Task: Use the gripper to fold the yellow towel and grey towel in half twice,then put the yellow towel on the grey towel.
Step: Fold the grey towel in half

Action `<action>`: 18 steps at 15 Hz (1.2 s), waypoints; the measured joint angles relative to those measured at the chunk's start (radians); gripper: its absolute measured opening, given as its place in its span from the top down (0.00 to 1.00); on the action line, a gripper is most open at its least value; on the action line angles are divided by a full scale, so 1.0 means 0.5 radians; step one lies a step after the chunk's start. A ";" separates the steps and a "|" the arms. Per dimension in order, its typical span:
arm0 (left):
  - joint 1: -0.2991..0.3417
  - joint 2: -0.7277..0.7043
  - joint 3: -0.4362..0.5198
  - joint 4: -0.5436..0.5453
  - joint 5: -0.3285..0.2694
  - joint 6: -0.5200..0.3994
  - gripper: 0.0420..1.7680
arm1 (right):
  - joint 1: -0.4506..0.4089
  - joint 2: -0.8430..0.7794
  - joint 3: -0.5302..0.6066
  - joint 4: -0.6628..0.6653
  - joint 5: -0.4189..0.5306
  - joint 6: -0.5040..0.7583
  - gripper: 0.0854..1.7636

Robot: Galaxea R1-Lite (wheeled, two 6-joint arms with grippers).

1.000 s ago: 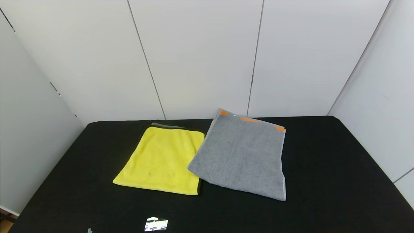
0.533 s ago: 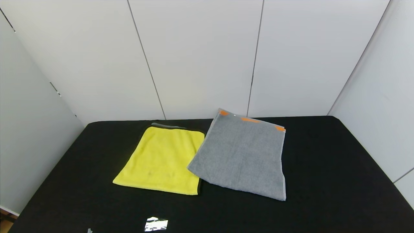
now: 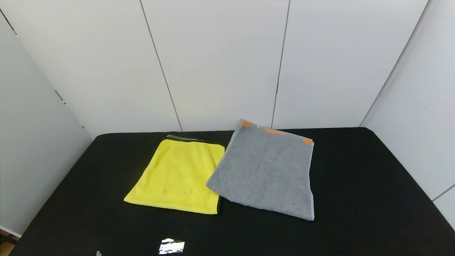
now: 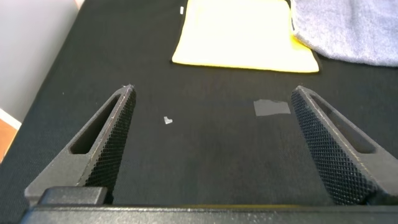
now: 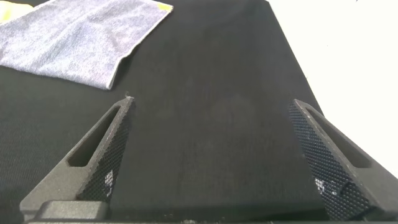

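The yellow towel (image 3: 177, 176) lies flat on the black table, left of centre, and shows in the left wrist view (image 4: 239, 31). The grey towel (image 3: 266, 170), with orange marks at its far end, lies beside it on the right, and its near left corner overlaps the yellow towel's right edge. It also shows in the right wrist view (image 5: 81, 37). My left gripper (image 4: 211, 93) is open and empty over bare table in front of the yellow towel. My right gripper (image 5: 211, 102) is open and empty over bare table, near the grey towel's corner. Neither gripper shows in the head view.
The black table (image 3: 373, 199) has white wall panels behind and at both sides. A silvery tape patch (image 3: 171, 246) and a small white scrap (image 3: 98, 253) lie near the front edge. The table's right edge (image 5: 292, 56) runs close to the right gripper.
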 joint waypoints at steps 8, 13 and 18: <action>0.000 0.057 -0.156 0.087 -0.054 0.015 0.00 | 0.009 0.030 -0.179 0.160 0.003 -0.002 0.00; -0.011 0.278 -0.320 0.084 -0.074 0.030 0.00 | 0.013 0.223 -0.462 0.272 0.011 -0.018 0.00; -0.111 0.696 -0.579 0.083 -0.087 0.070 0.00 | 0.026 0.619 -0.725 0.273 0.067 -0.017 0.00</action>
